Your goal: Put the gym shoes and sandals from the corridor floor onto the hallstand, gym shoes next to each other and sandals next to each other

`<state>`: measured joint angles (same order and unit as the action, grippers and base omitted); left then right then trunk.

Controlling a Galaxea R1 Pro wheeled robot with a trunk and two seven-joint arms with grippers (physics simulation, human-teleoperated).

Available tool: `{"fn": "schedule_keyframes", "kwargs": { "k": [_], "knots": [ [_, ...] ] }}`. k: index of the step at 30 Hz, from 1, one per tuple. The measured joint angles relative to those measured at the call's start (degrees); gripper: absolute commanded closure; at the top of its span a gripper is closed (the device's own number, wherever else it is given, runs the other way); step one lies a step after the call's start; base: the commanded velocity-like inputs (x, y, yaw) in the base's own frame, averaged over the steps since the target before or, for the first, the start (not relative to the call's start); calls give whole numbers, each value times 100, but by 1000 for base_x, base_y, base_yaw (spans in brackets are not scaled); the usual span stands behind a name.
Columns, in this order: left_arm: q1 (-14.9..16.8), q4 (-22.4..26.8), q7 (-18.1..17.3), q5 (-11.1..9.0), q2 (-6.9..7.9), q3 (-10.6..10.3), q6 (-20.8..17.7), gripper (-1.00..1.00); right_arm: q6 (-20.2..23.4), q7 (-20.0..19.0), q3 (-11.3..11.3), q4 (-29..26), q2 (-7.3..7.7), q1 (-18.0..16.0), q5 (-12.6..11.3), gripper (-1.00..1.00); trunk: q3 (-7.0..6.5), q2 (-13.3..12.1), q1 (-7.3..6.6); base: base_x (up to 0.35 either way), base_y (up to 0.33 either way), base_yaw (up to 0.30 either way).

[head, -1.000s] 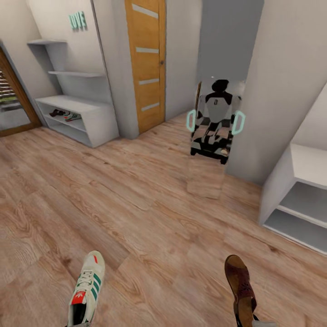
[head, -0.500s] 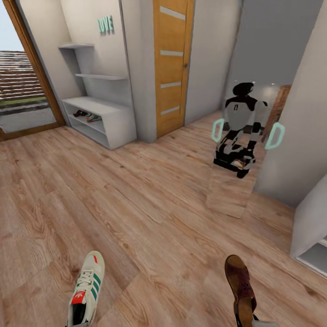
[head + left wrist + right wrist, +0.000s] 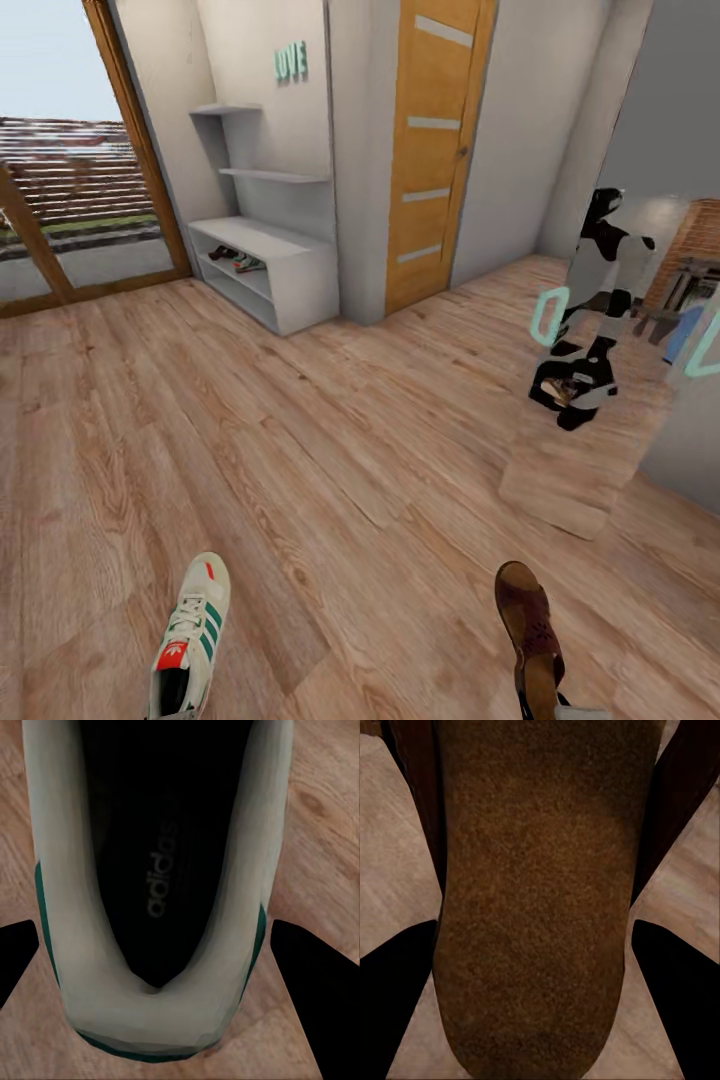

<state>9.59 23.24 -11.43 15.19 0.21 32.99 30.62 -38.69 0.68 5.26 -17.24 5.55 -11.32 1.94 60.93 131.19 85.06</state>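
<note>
Left gripper [image 3: 161, 945]: closed on a gym shoe [image 3: 190, 635]
Right gripper [image 3: 532, 945]: closed on a sandal [image 3: 528, 640]
Hallstand [image 3: 270, 265]: far off, holding one sneaker [image 3: 248, 264] and one dark sandal [image 3: 224, 252]

The gym shoe [image 3: 190, 640] is white with green side stripes, a red-orange tongue patch and a black lining printed in grey letters. The sandal [image 3: 528, 632] is dark brown with a tan, speckled footbed. The corridor floor [image 3: 300, 450] is light brown wood grain. The hallstand [image 3: 285, 265] is pale grey-white, the door [image 3: 430, 150] orange-brown with 4 pale bars, and the wall letters [image 3: 290, 62] are teal.
</note>
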Motion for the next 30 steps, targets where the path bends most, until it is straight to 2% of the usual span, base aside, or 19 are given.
{"fn": "schedule_keyframes", "kwargs": {
  "k": [10,30],
  "knots": [
    [0,1,1,0,0,0,0,100,0,0,0,0,0,0,0,100,-50,0,0,336,20,249],
    [0,1,-1,0,0,0,0,100,0,-5,-2,1,-2,0,3,100,-151,0,0,336,106,249]
  ]
}}
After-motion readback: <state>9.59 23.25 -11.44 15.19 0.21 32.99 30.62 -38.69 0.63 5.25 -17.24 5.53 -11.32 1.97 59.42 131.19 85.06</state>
